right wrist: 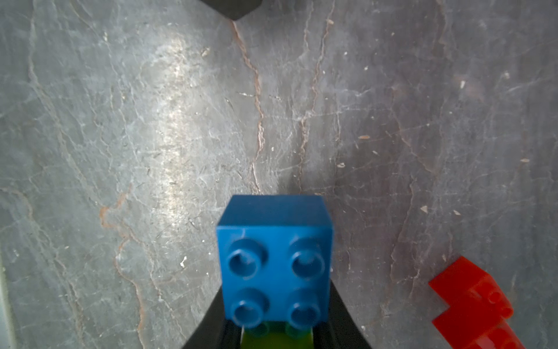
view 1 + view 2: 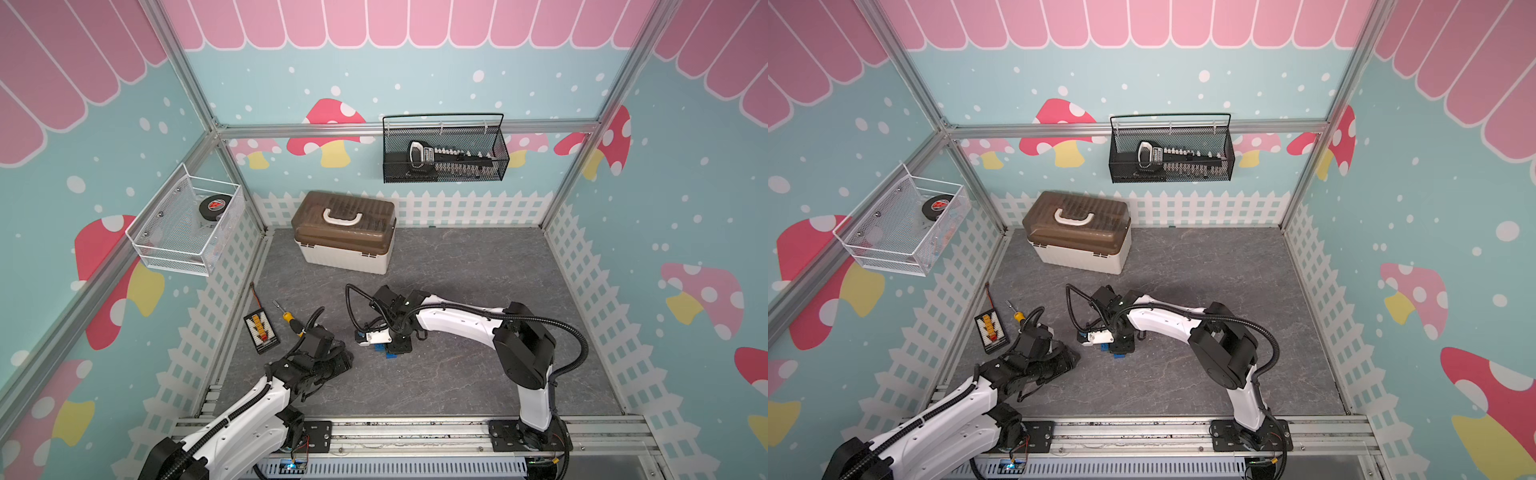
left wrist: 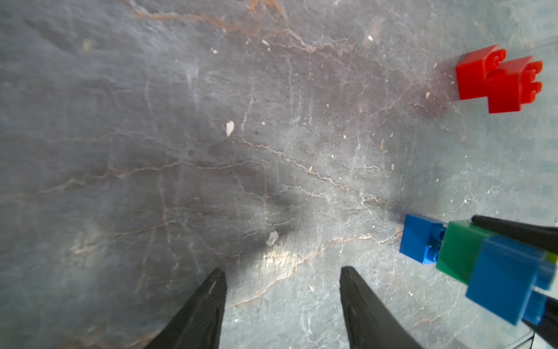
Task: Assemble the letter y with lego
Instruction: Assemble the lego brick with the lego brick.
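**A:** Grey mat (image 2: 457,374), lower middle of a top view. The right gripper (image 2: 395,344) is clamped tight on a brick cluster (image 3: 495,272): green bar (image 3: 459,253) with blue and lime squares.

**B:** The left gripper (image 3: 283,272), left of it in the frame, stands half open and empty over bare mat.

**A:** A loose blue brick (image 3: 421,238) stands upright, studs toward the bar, touching or nearly so. Likely step: seating the bar on it.

**B:** Square the studs to the bar and push straight. The brick may skid, so the left gripper could back it. The red bricks (image 3: 498,78) lie together, off to the side.
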